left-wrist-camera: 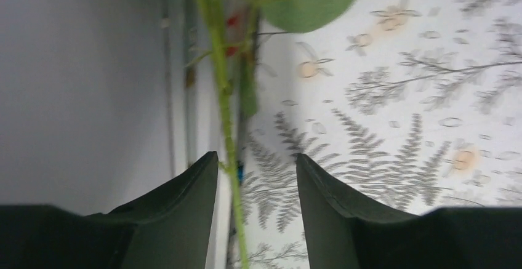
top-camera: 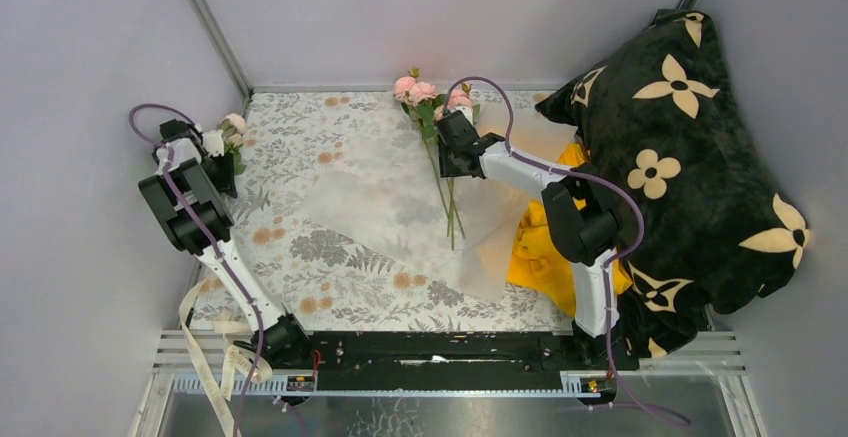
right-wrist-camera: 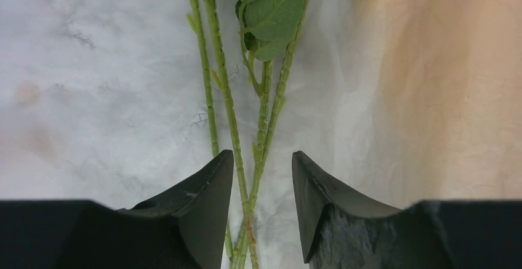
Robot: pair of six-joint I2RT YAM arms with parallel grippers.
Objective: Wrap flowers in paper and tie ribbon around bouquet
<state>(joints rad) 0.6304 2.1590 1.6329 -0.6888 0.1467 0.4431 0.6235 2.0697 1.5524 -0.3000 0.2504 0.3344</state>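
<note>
The flowers [right-wrist-camera: 231,109] are laid on the paper [right-wrist-camera: 92,84] between the fingers of the right gripper [right-wrist-camera: 261,158], while a single stem [left-wrist-camera: 223,96] is set between those of the left gripper [left-wrist-camera: 255,158].

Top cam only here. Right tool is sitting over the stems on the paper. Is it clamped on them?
Observer: No. In the right wrist view the right tool is open, and the stems lie on the paper between its jaws, not pinched.
Operator: All stems in the gap?
Observer: Not quite. One outer stem slips under a finger at its tip.
Operator: Left tool by the wall?
Observer: In the left wrist view the left tool is open too. One flower stem is in the gap, close against one finger and well clear of the other.
</note>
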